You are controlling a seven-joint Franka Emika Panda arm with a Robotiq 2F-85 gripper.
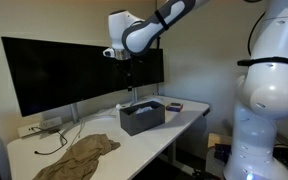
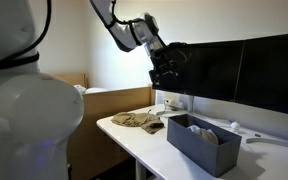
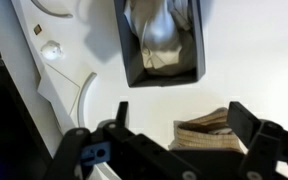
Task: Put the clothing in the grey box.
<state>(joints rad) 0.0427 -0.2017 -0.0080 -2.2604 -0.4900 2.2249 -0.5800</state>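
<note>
Beige clothing (image 1: 79, 155), crumpled on the white counter (image 1: 144, 143), close beside the grey box (image 1: 142, 117). Inside the box, a pale bundle of fabric (image 3: 162, 40). Jaws high above the counter near the box, spread wide, gripping nothing. Likely step: fetching the garment. Best done by crossing to it, descending onto a thick fold, pinching deep to gather plenty of cloth, then lifting clear of the box wall.
</note>
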